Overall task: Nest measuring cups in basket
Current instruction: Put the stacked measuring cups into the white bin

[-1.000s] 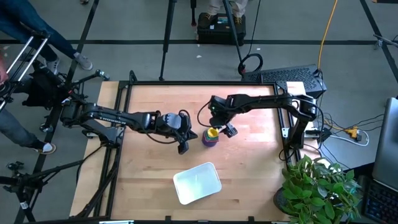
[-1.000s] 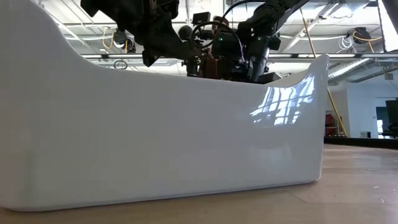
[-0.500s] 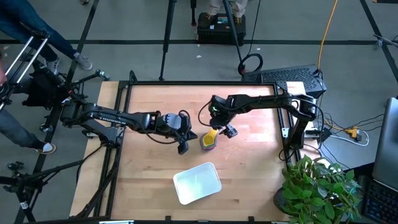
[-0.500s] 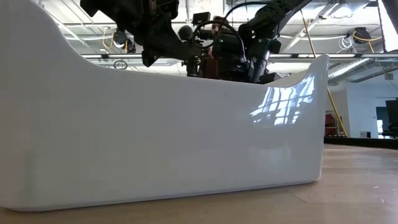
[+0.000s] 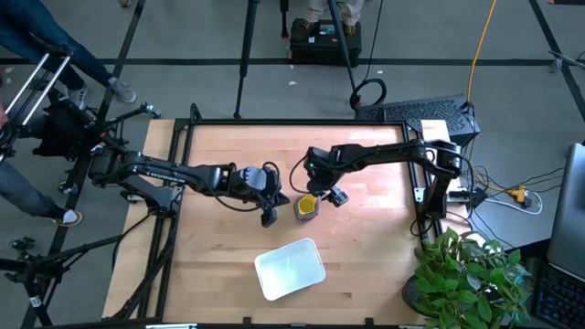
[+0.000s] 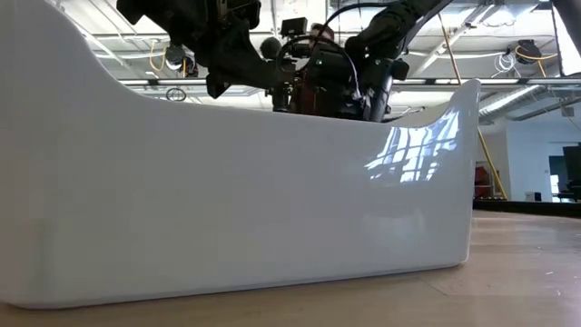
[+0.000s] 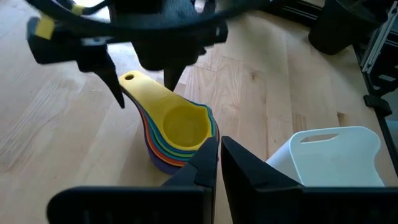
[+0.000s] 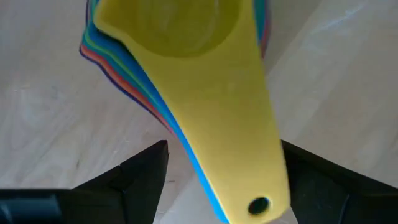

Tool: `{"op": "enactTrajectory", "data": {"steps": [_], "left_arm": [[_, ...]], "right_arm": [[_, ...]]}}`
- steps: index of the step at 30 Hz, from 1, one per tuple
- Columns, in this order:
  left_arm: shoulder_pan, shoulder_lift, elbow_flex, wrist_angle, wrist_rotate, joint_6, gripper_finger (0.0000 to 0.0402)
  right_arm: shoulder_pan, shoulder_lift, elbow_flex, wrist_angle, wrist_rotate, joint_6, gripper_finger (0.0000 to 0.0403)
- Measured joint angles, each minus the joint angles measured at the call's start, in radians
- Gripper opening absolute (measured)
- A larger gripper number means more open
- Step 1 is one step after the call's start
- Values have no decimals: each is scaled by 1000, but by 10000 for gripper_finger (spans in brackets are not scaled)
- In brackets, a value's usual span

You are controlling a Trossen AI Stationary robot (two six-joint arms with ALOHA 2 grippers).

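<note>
Straddling the handles of the nested measuring cups point(image 7: 180, 134), my right gripper point(image 8: 217, 168) stands wide, its fingers on either side of the yellow handle and gripping nothing yet. The stack, yellow cup on top, sits on the table point(image 5: 366, 238) just beyond the basket point(image 5: 290, 268), apart from its rim. The nesting looks done; what remains, I judge, is carrying the stack into the basket. That calls for me to close on the bundled handles without toppling the stack. My right arm reaches low across the table to the stack; my left gripper point(image 5: 271, 210) waits shut and empty just beside it, on the other side.
</note>
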Motion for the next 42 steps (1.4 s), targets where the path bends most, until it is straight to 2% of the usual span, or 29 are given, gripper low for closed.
{"op": "enactTrajectory", "data": {"steps": [11,15,25,29,35,42], "left_arm": [[-4,0,0,-6,0,-2,24],[-4,0,0,-7,0,-2,24],[-4,0,0,-7,-1,-1,24],[-4,0,0,-7,-1,-1,24],[-4,0,0,-7,-1,-1,24],[-4,0,0,-7,-2,-1,24]], "right_arm": [[17,24,0,12,43,0,226],[19,24,0,7,90,0,197],[19,24,0,-24,121,27,124],[19,24,0,-27,121,44,124],[27,13,0,-32,118,53,144],[33,-41,0,-57,60,54,167]]}}
